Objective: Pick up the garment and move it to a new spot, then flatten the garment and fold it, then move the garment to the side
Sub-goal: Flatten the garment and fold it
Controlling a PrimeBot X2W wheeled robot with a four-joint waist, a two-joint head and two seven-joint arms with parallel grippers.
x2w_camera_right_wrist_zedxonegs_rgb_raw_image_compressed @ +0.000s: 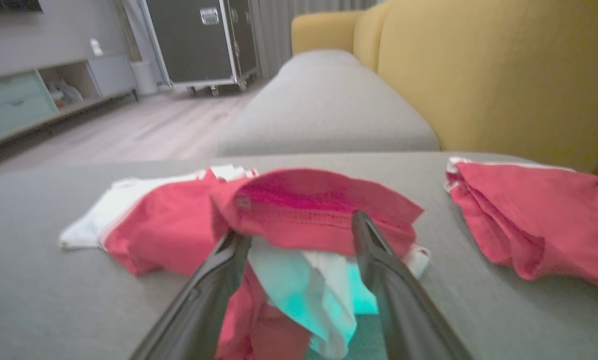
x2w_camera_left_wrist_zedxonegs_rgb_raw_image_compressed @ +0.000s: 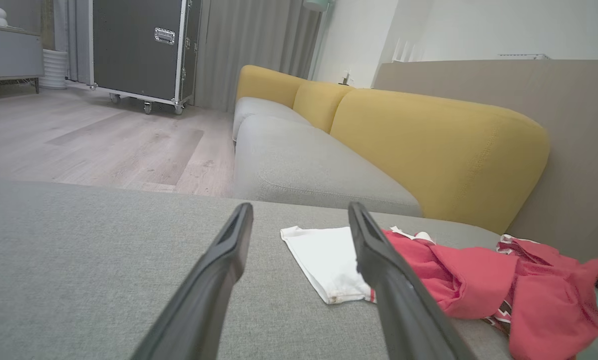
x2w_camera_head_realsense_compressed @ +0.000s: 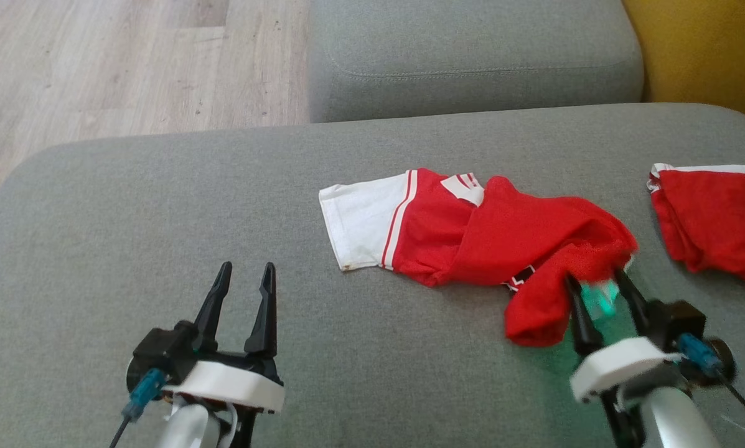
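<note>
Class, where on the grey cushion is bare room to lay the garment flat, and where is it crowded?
Bare: the cushion between the left gripper and the garment. Crowded: right side, the right gripper at the garment, beside a second red garment.

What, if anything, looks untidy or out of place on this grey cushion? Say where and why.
The red-and-white garment lies crumpled, not flat: its red part is heaped over itself at the open right gripper.

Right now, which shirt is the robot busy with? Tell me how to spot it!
Find the big grey sofa cushion by the yellow backrest. Near its middle lies a crumpled red shirt, at the right tool's tips. Unlike the red heap further right, it has a white sleeve edged with red stripes.
</note>
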